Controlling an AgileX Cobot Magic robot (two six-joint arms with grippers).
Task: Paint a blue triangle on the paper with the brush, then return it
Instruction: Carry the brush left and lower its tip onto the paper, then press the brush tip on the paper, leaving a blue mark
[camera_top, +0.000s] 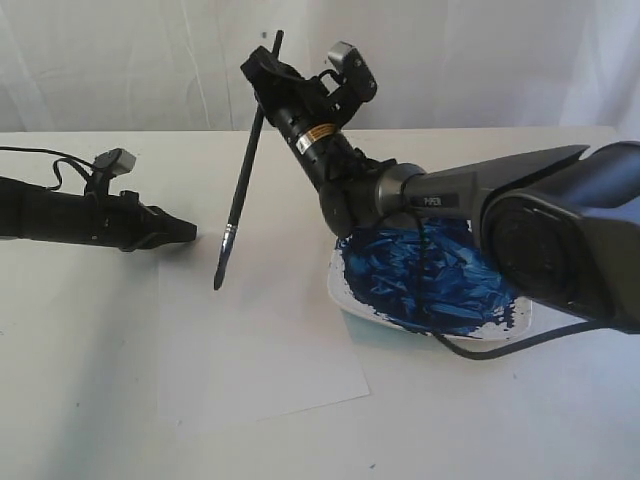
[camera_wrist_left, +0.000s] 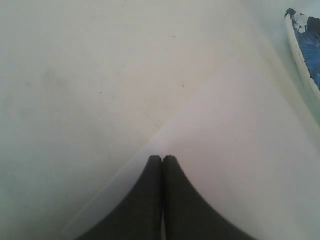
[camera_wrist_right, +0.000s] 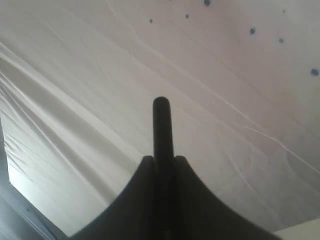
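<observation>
The right gripper (camera_top: 262, 78) is clamped on the upper handle of the brush (camera_top: 243, 165), its jaws pressed against the black shaft on both sides. The brush slants steeply down, and its dark tip hangs over the far left part of the paper (camera_top: 260, 350). Whether the bristles touch the sheet cannot be told from these views. The paper lies flat on the white table (camera_top: 80, 380), just beside the dish (camera_top: 352, 308) smeared with blue paint. No stroke shows on it, so the blue triangle appears not yet begun. The step in hand looks like the approach to the first stroke, with the brush judged to be already loaded at the dish. The next move likely calls for a short, gentle descent until the bristles meet the paper. A steady drag along one side of the figure would follow, light enough not to shift the thin sheet. The left gripper (camera_top: 185, 234) lies low near the sheet's far left edge with its jaws shut and empty. Whether it pins the paper is unclear. Counted here: one brush, one sheet of paper, one paint dish, two arms, and no painted lines.
</observation>
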